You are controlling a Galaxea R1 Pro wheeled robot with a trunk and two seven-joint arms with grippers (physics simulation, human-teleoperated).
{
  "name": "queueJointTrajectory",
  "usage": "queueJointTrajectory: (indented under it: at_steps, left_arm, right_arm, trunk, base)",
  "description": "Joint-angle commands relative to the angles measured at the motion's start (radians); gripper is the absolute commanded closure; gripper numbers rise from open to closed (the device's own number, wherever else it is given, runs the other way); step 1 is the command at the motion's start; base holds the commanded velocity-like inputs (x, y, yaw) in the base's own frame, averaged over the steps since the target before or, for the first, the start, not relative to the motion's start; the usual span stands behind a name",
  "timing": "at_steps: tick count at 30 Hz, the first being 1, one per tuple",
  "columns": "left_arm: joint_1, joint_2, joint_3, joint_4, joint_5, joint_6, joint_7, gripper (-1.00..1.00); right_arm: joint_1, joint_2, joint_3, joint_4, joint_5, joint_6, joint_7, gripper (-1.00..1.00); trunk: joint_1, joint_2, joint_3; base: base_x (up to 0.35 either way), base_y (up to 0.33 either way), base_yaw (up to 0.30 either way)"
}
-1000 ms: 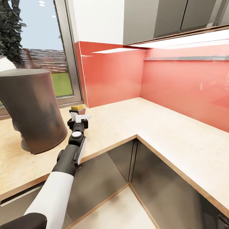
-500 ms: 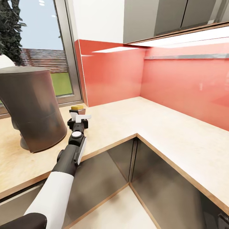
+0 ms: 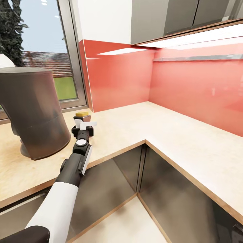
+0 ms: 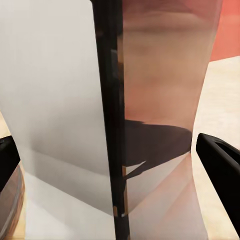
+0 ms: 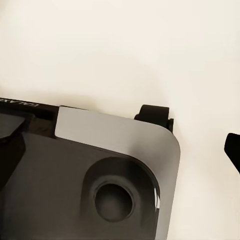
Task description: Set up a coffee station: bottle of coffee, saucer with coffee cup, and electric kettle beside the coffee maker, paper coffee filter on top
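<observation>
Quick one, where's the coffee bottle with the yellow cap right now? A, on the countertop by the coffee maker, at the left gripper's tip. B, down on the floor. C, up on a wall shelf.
A: the bottle of coffee stands on the kitchen countertop beside the coffee maker, at the left gripper.

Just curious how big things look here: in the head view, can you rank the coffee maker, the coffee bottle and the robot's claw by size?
1. coffee maker, though nearest the camera.
2-3. bottle of coffee and left claw: alike, bottle partly hidden.
</observation>
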Motion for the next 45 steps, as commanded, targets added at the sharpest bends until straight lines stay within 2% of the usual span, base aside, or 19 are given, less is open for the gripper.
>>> queueJointTrajectory:
  at_steps: [1,6,10,13,45]
  left_arm:
    - [-0.001,0.000,-0.001,-0.001,-0.010,0.008,0.001,1.00]
    - [-0.001,0.000,-0.001,-0.001,-0.010,0.008,0.001,1.00]
    - [-0.001,0.000,-0.001,-0.002,-0.010,0.008,0.001,1.00]
    - [-0.001,0.000,-0.001,-0.002,-0.010,0.008,0.002,1.00]
    - [-0.001,0.000,-0.001,-0.001,-0.010,0.010,0.001,1.00]
  right_arm:
    - [-0.001,-0.001,-0.008,0.002,0.010,-0.005,0.001,-1.00]
    - [-0.001,-0.001,-0.008,0.002,0.010,-0.005,0.001,-1.00]
    - [-0.001,-0.001,-0.008,0.003,0.010,-0.005,0.001,-1.00]
    - [-0.001,-0.001,-0.008,0.003,0.010,-0.005,0.000,-1.00]
    - [-0.001,-0.001,-0.008,0.003,0.010,-0.005,0.000,-1.00]
  trunk:
    - [0.000,0.000,-0.001]
    - [0.019,-0.035,-0.017]
    - [0.019,-0.035,-0.017]
    - [0.031,-0.056,-0.026]
    - [0.031,-0.056,-0.026]
  base:
    - [0.000,0.000,0.000]
    - [0.000,0.000,0.000]
    - [0.000,0.000,0.000]
    - [0.000,0.000,0.000]
    - [0.000,0.000,0.000]
